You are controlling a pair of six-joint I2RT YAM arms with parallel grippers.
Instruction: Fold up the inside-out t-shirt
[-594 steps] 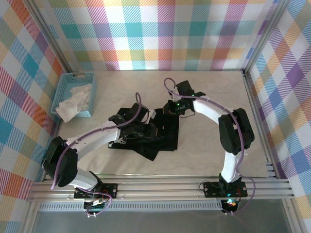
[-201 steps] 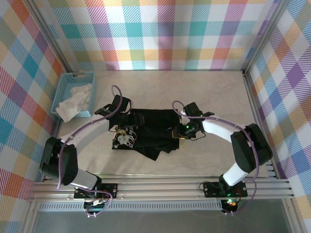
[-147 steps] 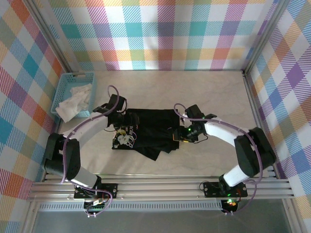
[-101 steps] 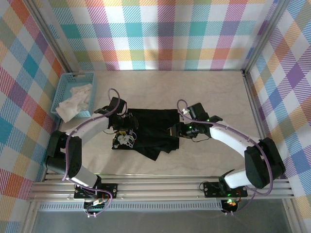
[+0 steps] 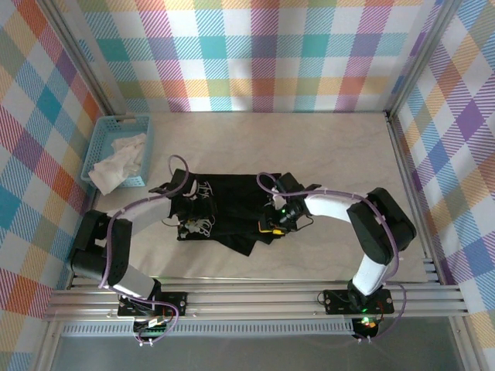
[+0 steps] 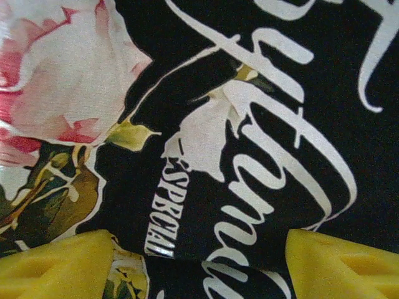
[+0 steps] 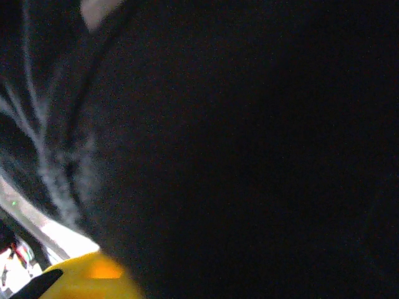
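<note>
The black t-shirt [image 5: 232, 199] lies crumpled and partly folded in the middle of the table, its white-and-pink print [image 5: 197, 224] showing at its left end. My left gripper [image 5: 195, 205] hovers low over that print. In the left wrist view its yellow fingertips [image 6: 59, 268] stand wide apart, open, above the lettering and rose of the t-shirt [image 6: 206, 124], with nothing between them. My right gripper [image 5: 269, 219] sits on the shirt's right edge. Dark cloth of the t-shirt [image 7: 249, 156] covers the right wrist view, with one yellow finger [image 7: 87, 280] showing and the grip hidden.
A light-blue basket [image 5: 99, 145] holding a white cloth [image 5: 116, 161] stands at the far left against the wall. Bare tabletop [image 5: 340, 147] stretches behind and to the right of the shirt. Checked walls close in three sides; a metal rail [image 5: 255, 297] runs along the near edge.
My right gripper has come down onto the shirt's right edge. My left gripper has moved left and down, over the print. Three seconds ago both were higher over a more bunched shirt.
</note>
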